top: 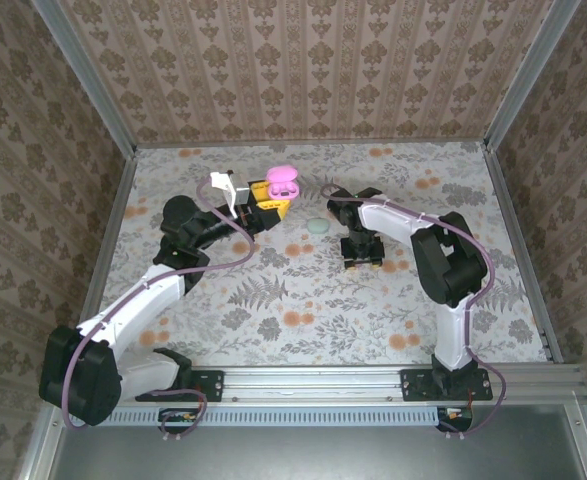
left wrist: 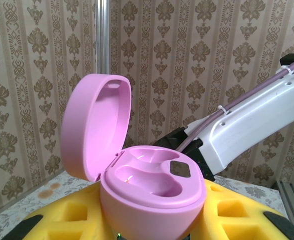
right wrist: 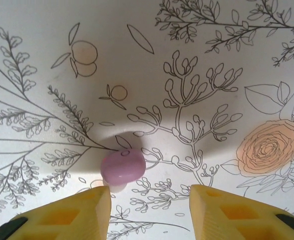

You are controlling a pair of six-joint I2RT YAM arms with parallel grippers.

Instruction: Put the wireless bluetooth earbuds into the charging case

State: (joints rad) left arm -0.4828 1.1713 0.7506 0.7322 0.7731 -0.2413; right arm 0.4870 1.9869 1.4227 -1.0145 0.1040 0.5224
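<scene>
A pink charging case [left wrist: 152, 187] with its lid [left wrist: 94, 122] swung open sits between the yellow pads of my left gripper [left wrist: 152, 222], which is shut on it. Both wells inside look empty. From above, the case [top: 282, 181] is held up over the far middle of the table by the left gripper [top: 269, 206]. One pink earbud [right wrist: 122, 166] lies on the floral table cover. My right gripper [right wrist: 151, 195] points down at the table and stands open, and the earbud lies just beyond its left fingertip [right wrist: 81, 207], not between the pads. In the top view the right gripper [top: 363, 256] is right of centre.
A small pale green oval [top: 318, 226] lies on the table between the two grippers. Metal frame rails and patterned walls [top: 303, 70] close the table in at the back and sides. The right arm's white link [left wrist: 257, 122] crosses behind the case.
</scene>
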